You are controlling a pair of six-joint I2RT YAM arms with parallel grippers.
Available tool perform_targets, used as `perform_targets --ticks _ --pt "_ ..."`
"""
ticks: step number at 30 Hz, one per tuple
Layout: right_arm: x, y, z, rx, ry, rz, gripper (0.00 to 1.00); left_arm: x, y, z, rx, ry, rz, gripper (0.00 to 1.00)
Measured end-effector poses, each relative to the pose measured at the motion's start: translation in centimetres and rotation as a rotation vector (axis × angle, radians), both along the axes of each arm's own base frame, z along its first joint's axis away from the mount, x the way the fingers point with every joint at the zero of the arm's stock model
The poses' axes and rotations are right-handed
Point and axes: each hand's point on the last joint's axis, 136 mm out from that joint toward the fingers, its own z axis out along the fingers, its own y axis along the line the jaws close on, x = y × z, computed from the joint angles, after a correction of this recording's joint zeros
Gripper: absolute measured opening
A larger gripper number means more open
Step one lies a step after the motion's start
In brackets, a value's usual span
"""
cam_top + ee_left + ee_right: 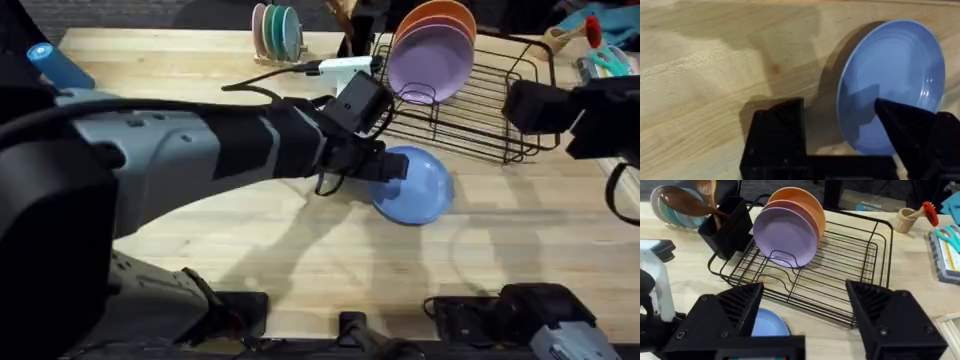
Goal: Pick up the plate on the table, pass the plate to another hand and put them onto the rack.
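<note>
Left jaws wide astride the plate point(892, 82) rim, rack point(480, 110) just behind.

The plate point(415, 187) lies flat on the table point(300, 250) at frame centre, just below the rack point(470, 110). The left gripper point(385, 168) reaches over its left edge. The right gripper point(545, 110) sits at the far right, over the rack's right end.

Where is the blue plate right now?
In the overhead view the blue plate lies on the table right of centre, just in front of the black rack, with the open left gripper straddling its near-left rim.
</note>
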Motion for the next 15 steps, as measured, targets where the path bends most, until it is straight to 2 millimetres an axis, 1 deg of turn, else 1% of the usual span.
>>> perform_targets --ticks 2,4,5,7,13,15 --pt "0.01 0.0 -0.01 0.0 0.0 0.0 0.998 -0.1 -0.1 0.0 -0.007 0.007 -0.002 0.832" --pt "0.01 0.0 -0.01 0.0 0.0 0.0 0.997 -0.37 -0.33 -0.01 -0.019 0.022 -0.01 0.751" --pt "0.0 0.0 0.0 0.0 0.0 0.0 0.997 -0.52 -0.44 -0.07 -0.024 0.029 -0.015 0.733" --pt "0.0 0.0 0.0 0.0 0.0 0.0 0.997 -0.6 -0.53 -0.15 -0.028 0.035 -0.018 0.717" --pt "0.01 0.0 -0.01 0.0 0.0 0.0 0.999 -0.87 -0.78 -0.08 -0.044 0.049 -0.03 0.714" --pt "0.0 0.0 0.0 0.0 0.0 0.0 0.998 -1.02 -0.89 -0.05 -0.05 0.057 -0.035 0.691"
